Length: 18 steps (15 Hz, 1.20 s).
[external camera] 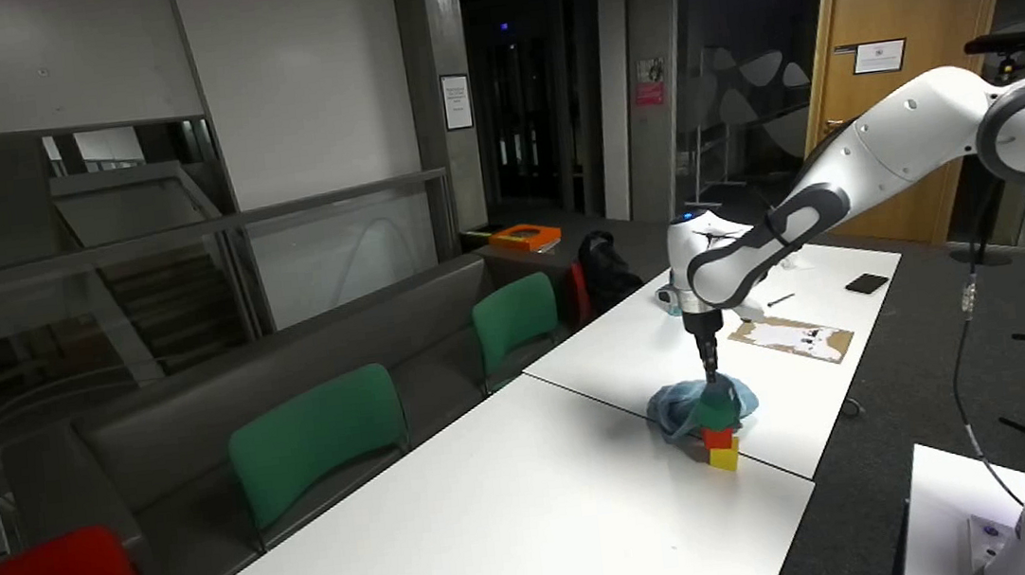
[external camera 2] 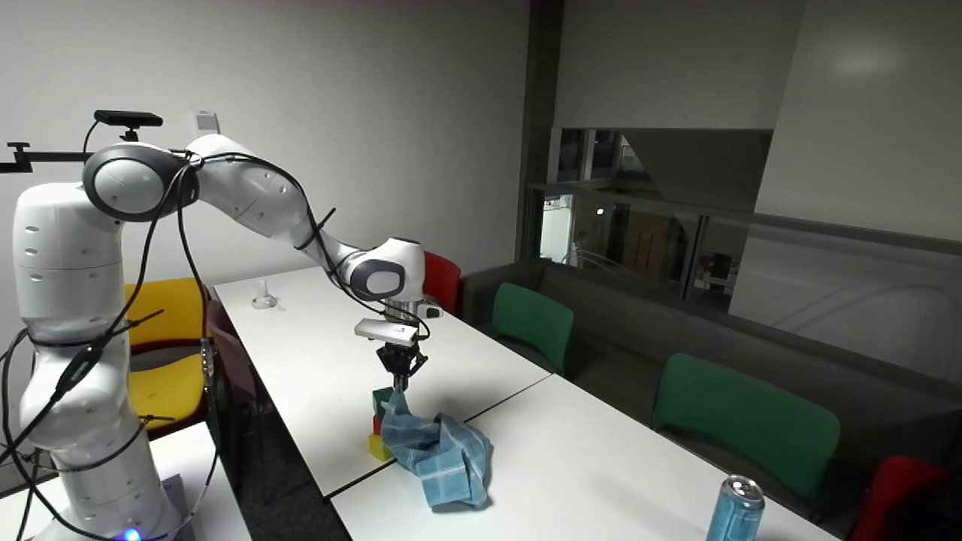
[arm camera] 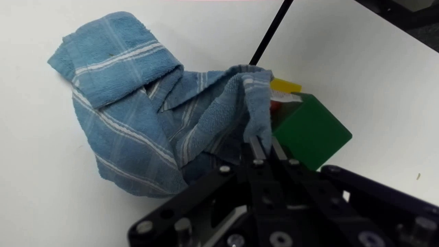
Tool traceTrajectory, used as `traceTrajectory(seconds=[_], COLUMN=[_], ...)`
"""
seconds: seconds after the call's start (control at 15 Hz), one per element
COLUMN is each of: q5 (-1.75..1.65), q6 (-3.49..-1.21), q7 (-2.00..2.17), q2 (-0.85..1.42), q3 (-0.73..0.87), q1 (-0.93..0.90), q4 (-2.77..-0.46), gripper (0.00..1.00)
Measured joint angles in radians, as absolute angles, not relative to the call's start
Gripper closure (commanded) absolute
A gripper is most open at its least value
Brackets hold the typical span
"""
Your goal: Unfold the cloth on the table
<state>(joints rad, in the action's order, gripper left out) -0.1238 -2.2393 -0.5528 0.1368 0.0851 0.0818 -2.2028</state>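
End effector (arm camera: pixel 268 147) clamped on a raised end of the blue striped terry cloth (arm camera: pixel 120 145); rest lies bunched on the white bench (external camera 2: pixel 601 451). I'd lift, then drag away from the green-red-yellow block stack (external camera 2: pixel 377 425) just beside it, letting folds drop flat. Blue metal can (external camera 2: pixel 735 515): contents not visible.

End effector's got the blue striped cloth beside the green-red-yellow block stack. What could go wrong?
Topple: the green block sits on a red block above a yellow block, right beside the black end effector; a sideways pull could knock them over.
Slip: only a small part of the blue white-striped terry cloth is gripped, so it might slide free.
Drag: the rest is folded over itself; pulling one spot may shift the bundle without opening it.
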Motion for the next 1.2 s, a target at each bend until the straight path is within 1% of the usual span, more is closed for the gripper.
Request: traceTrajectory(seconds=[0.4,0.87,1.2], q5=[-0.176,-0.226,-0.238], q6=[-2.19,-2.032,-1.944], q7=[-0.509,-0.414,-0.304], q2=[0.053,-0.121,-0.153], q3=[0.107,0.144,0.19], q1=[0.095,0.129,0.178], q4=[-2.174,-2.131,-2.087], gripper=[0.98,0.98,0.98])
